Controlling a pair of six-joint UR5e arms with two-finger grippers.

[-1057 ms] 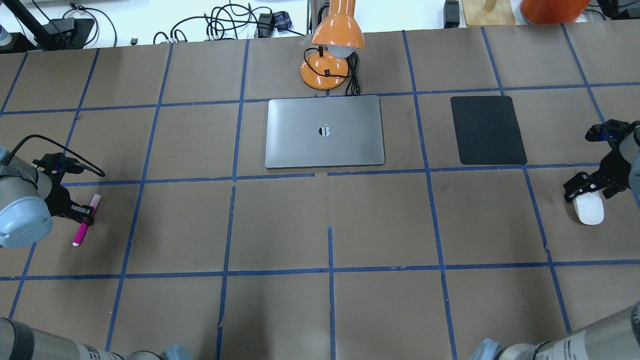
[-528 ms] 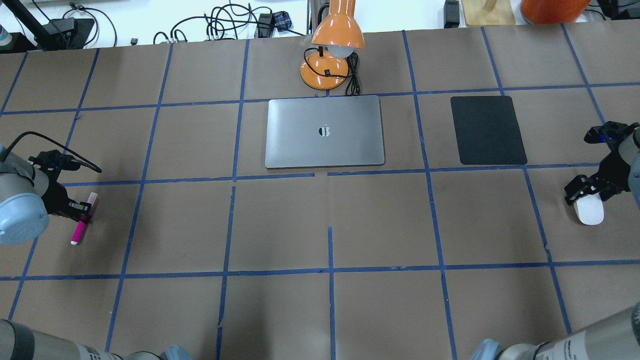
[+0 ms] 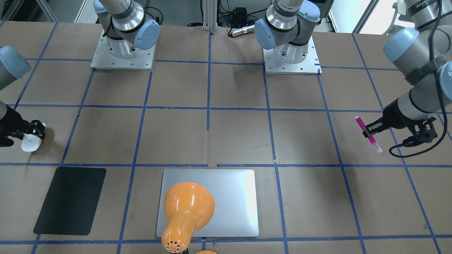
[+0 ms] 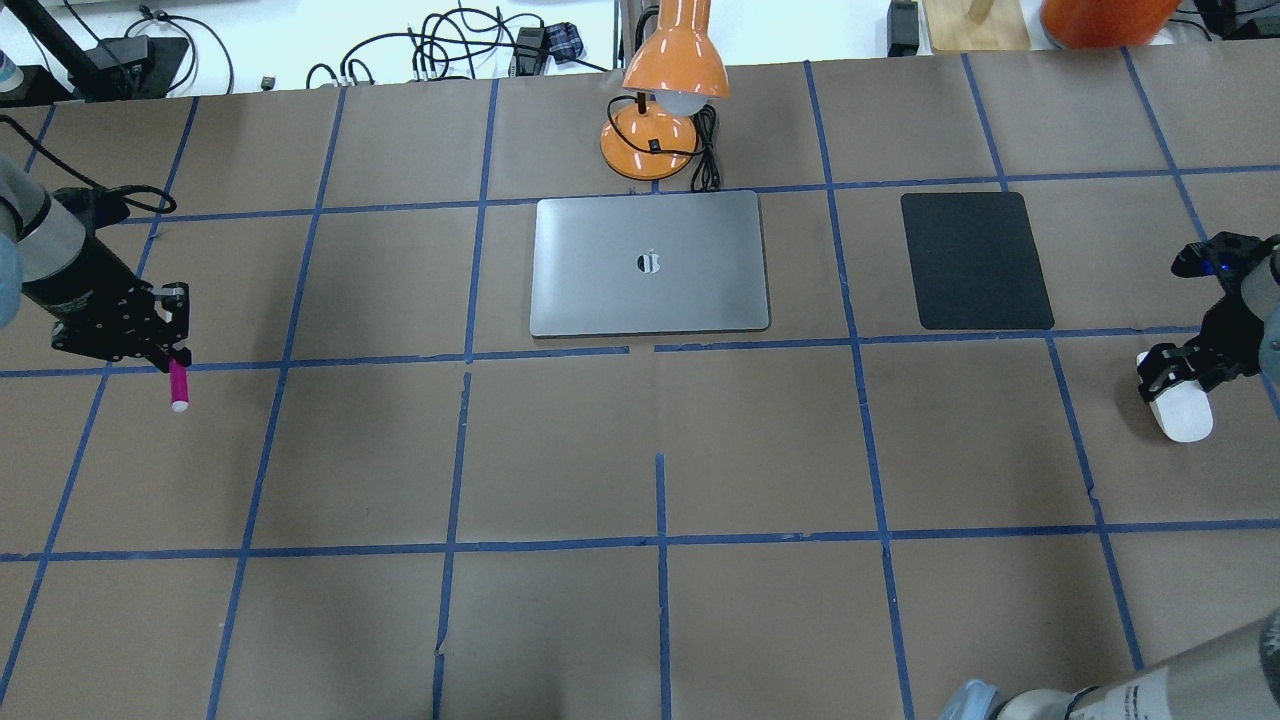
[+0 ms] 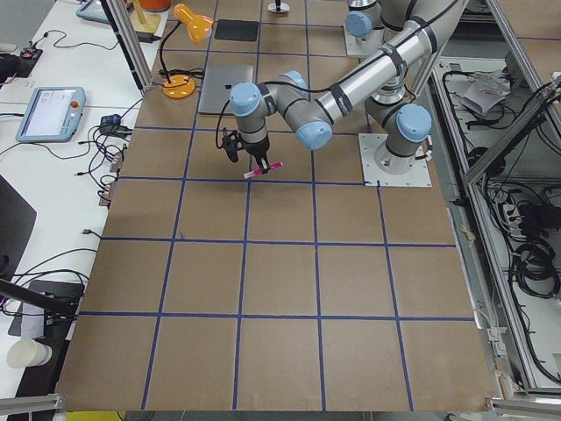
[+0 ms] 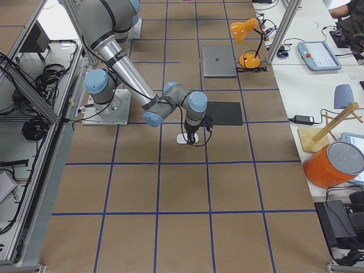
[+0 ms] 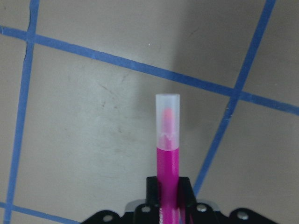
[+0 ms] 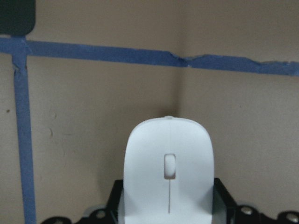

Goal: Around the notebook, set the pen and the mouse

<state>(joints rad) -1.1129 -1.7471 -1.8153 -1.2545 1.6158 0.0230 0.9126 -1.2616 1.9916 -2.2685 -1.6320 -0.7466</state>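
- Progress in the front-facing view: the left tool is clamped on the pen, which looks tilted and clear of the worktop. The right tool grips the mouse.
- Overhead: pen and mouse are well apart from the notebook, 1 on each side.
- Left wrist: jaws pinch the pen's magenta barrel.
- Right wrist: the mouse is seated between the jaws; lifted or not, I cannot tell.
- Judgement: 2 grasps look done; 2 carries and placements remain.
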